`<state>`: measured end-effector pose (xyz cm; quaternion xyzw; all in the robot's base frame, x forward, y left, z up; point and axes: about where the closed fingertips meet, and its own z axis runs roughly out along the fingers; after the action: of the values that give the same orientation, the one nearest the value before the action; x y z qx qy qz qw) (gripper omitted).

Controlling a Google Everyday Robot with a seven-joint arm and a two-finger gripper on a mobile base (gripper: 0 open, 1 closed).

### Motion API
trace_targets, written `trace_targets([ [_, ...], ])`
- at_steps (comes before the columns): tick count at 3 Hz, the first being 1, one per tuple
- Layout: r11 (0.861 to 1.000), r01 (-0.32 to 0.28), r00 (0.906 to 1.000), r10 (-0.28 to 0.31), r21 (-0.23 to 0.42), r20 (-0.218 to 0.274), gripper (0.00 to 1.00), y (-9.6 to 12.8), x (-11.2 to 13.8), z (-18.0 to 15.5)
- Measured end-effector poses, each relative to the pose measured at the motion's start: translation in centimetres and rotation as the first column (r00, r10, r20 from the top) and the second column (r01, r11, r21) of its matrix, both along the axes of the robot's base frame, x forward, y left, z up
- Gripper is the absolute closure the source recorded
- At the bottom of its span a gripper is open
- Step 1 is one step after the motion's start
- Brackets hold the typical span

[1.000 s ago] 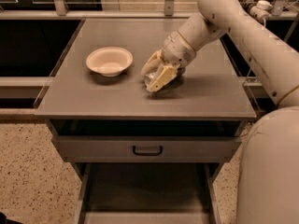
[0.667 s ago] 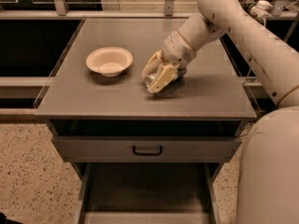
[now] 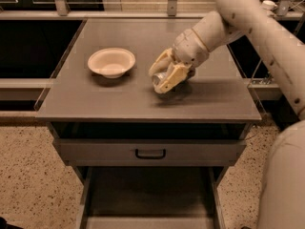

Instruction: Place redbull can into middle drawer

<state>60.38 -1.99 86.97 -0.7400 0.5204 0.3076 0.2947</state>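
Observation:
The redbull can lies between the two cream fingers of my gripper, low over the grey cabinet top, right of centre. Only its shiny round end and a bit of silver side show; the fingers hide the rest. The gripper is shut on the can and reaches in from the upper right on the white arm. The middle drawer stands pulled open at the bottom of the view. Its dark grey floor is bare and thin side walls run along left and right.
A cream-white round bowl sits on the cabinet top, left of the gripper. A shut grey drawer front with a black handle lies between the top and the open drawer. My white arm and body fill the right side. Speckled floor lies to the left.

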Motion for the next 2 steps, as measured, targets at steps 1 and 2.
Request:
trace_targets([
  [1,0.991,0.069,0.9953,-0.076,0.116,0.06,1.0,-1.5,-3.2,5.2],
  [2,0.961,0.123,0.9745,-0.164,0.246,0.153,1.0,0.5,-9.8,13.0],
])
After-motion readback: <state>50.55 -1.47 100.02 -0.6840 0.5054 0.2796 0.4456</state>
